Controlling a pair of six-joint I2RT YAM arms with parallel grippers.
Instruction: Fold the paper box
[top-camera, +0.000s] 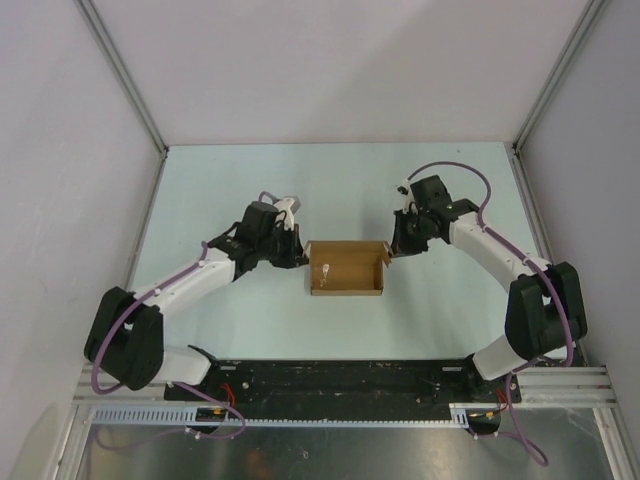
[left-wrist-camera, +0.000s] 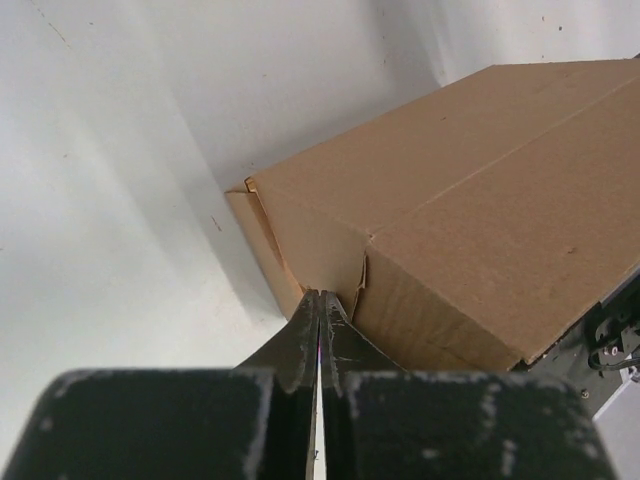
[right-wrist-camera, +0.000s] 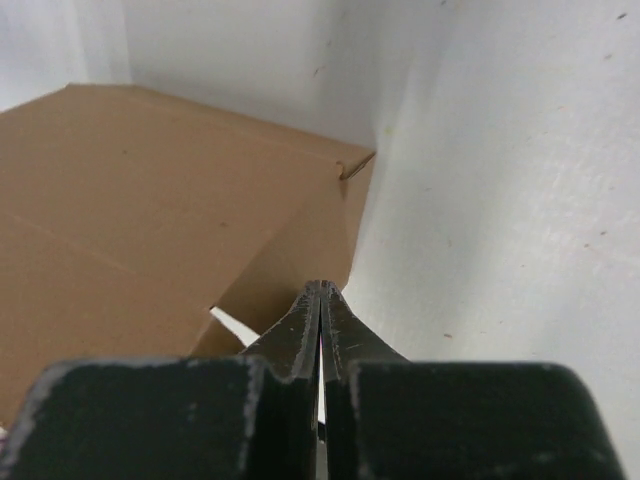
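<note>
**Both pincers shut at box ends**

Top: paper box mid-counter; left pincer at its left end, right pincer at its right end.
Left wrist: jaws together, tips against a box corner.
Right wrist: jaws together, tips by the end flap.

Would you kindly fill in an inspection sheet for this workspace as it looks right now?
Surface: pale table, bare around the work.
Job's things: brown paper box, open-topped, standing mid-table between the arms.
Clutter: nothing seen.
Grippers: left gripper has its jaws shut, tips at the box's left end; right gripper has its jaws shut, tips at the box's right end; the box's thin cardboard is clamped by both.
Cables: purple cables run along both arms and loop clear of the box.
Surroundings: plain walls with metal frame posts; black base rail at the near edge.
</note>
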